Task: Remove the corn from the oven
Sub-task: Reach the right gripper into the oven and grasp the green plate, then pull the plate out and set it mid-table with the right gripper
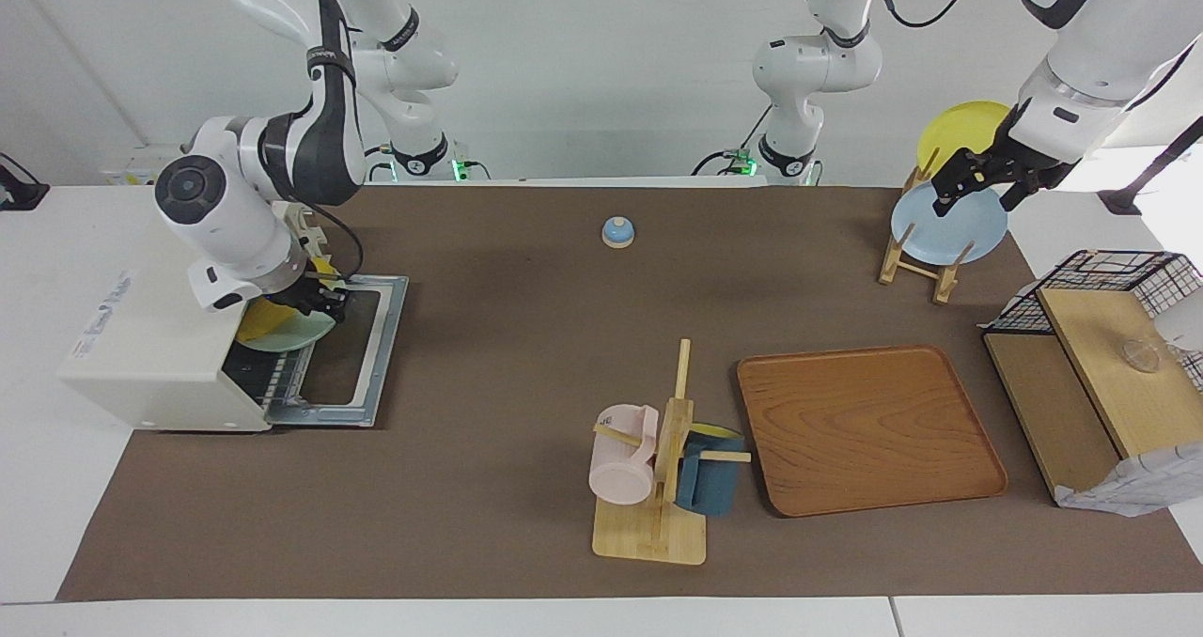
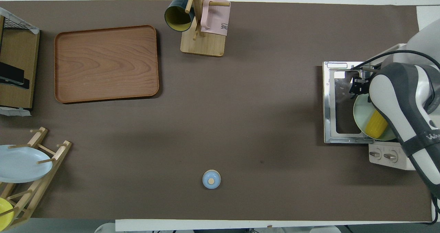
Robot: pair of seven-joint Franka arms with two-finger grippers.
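The cream-white oven (image 1: pixel 141 355) stands at the right arm's end of the table with its door (image 1: pixel 362 355) folded down flat. A pale green plate (image 1: pixel 299 334) sticks out of the oven mouth over the door, and the yellow corn (image 1: pixel 256 321) lies on it. My right gripper (image 1: pixel 324 297) is part open at the plate's rim. In the overhead view the corn (image 2: pixel 376 124) lies on the plate (image 2: pixel 360 118), and the right gripper (image 2: pixel 357 88) is over the door (image 2: pixel 338 102). My left gripper (image 1: pixel 968 186) waits over the dish rack.
A wooden dish rack (image 1: pixel 916 261) holds a blue plate (image 1: pixel 949 228) and a yellow plate (image 1: pixel 959 130). A wooden tray (image 1: pixel 865 430), a mug tree (image 1: pixel 658 487) with a pink and a blue mug, a small blue bell (image 1: pixel 617 232) and a wire-and-wood rack (image 1: pixel 1100 374) are on the table.
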